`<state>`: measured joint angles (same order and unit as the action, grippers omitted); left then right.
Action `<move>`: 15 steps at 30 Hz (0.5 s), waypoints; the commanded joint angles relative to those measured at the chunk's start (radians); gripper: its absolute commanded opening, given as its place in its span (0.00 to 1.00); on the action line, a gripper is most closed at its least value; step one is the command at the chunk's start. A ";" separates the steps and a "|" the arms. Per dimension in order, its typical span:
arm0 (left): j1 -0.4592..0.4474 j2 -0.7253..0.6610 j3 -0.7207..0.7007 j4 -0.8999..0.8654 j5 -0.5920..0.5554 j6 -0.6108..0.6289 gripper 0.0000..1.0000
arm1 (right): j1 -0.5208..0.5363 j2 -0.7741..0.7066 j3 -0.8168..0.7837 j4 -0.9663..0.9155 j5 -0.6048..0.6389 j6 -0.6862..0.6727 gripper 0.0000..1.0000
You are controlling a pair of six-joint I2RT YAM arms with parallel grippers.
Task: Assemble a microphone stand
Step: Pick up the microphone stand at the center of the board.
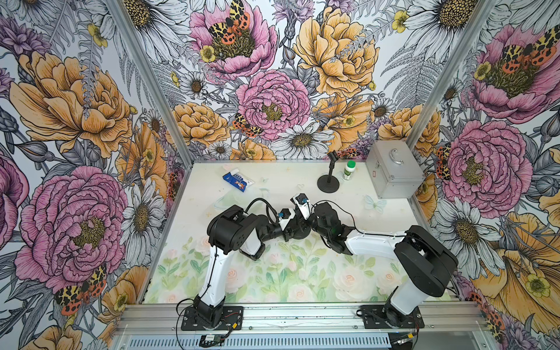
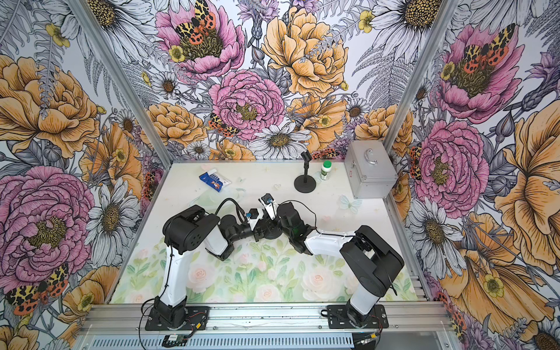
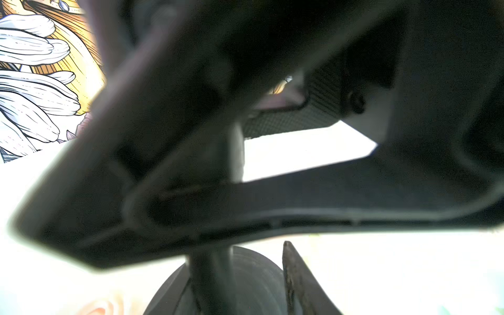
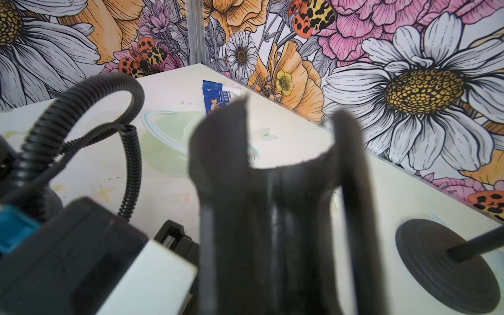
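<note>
Both arms meet over the desk point(image 1: 272, 272) ctr, where a round black base point(image 1: 300, 237) sits flat, mostly hidden under the pincers in both top views. L pincer point(image 1: 292, 228) comes in low from the left side, right at the base. Its wrist view is v. blurred: a thin pole point(image 3: 236, 152) stands up from the base and passes among dark finger shapes, and the jaws are apart. R pincer point(image 1: 306, 224) reaches in from the right side, tips next to the L one. It's closed, clamped on the clip point(image 4: 286, 180), whose U-shaped top fills the middle of its wrist view. Well apart from the arms, a 2nd stand point(image 1: 328, 181) w/ base, pole and clip stands upright near the back edge, toward the back right corner. A green-capped bottle point(image 1: 349, 170) stands just beside it, and a metal case point(image 1: 394, 169) sits in the back right corner. A blue packet point(image 1: 238, 181) lies flat near the back edge, left of ctr.
</note>
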<state>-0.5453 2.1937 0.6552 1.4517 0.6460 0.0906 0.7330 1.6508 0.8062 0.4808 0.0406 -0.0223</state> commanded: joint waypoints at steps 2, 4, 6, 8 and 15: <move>-0.062 -0.011 -0.041 -0.040 0.071 0.076 0.50 | -0.062 0.022 0.105 0.018 -0.020 -0.060 0.00; -0.062 -0.019 -0.050 -0.040 0.063 0.076 0.52 | -0.081 0.030 0.137 0.018 -0.036 -0.075 0.00; -0.062 -0.029 -0.060 -0.039 0.047 0.072 0.53 | -0.105 0.039 0.171 0.017 -0.041 -0.084 0.00; -0.061 -0.043 -0.072 -0.039 0.027 0.068 0.54 | -0.129 0.049 0.206 0.014 -0.039 -0.093 0.00; -0.058 -0.097 -0.127 -0.039 -0.026 0.060 0.55 | -0.218 0.129 0.357 -0.022 -0.109 -0.123 0.00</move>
<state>-0.6041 2.1506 0.5468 1.4136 0.6140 0.1356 0.5396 1.7660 1.0779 0.3717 -0.0635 -0.1066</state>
